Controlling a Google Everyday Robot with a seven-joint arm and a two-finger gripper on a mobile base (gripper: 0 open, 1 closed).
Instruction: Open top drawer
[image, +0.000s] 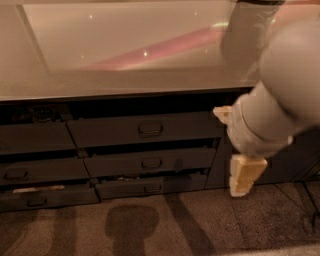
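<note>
Gripper (242, 186) right of the top drawer (110, 133), perhaps slightly before it; countertop (125, 82) above both.

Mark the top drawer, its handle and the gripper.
top drawer (100, 132): camera view, on its dark front, left of centre.
handle (150, 129): camera view, on the loop's middle.
gripper (241, 185): camera view, on its pale tip, below and right of the top drawer.
</note>
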